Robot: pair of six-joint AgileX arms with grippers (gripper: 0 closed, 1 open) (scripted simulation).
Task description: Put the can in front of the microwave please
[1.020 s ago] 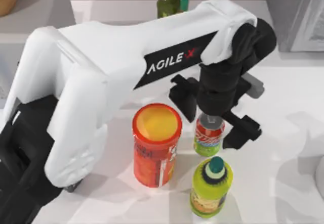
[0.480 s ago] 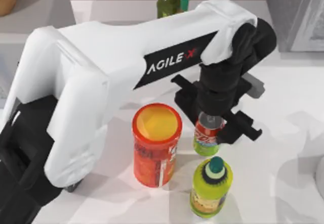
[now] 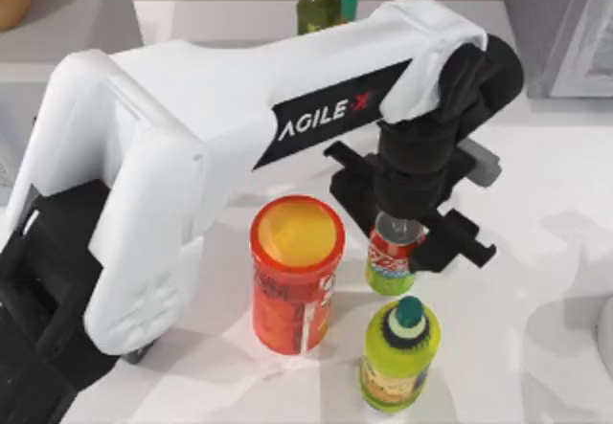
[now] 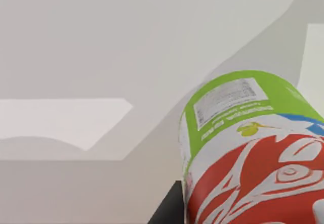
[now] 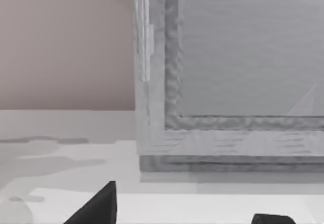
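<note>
Left tool (image 3: 400, 225) hangs straight down over the table's (image 3: 536, 280) middle, its two black fingers (image 3: 460, 242) closed on the can (image 3: 391, 263), one at the can's 10 o'clock and the other at its 4 o'clock in the top view. Above it the left arm (image 3: 192, 156), a bulky smooth white shell with a black lettered band, reaches in from the 8 o'clock corner.

At 1 o'clock, by the table's far right edge, stands a darker speckled grey box (image 3: 556, 22) with a white panel; the right wrist view faces its rough grey side (image 5: 228, 57), with the right tool's dark fingertips (image 5: 98, 204) set apart at the frame's edge.

At the can's 9 o'clock, just beside it, a taller orange-red canister (image 3: 295, 285) stands upright, cylindrical, with a yellow lid. At the can's 6 o'clock, very near, is a yellow-green bottle (image 3: 399, 357) with a teal cap.

The can itself stands upright under the tool, long axis vertical, silver top up, red upper half and green lower half. The left wrist view shows its glossy side (image 4: 248, 153) close up, with white lettering on red.

A dark green bottle (image 3: 319, 3) stands at 12 o'clock.
</note>
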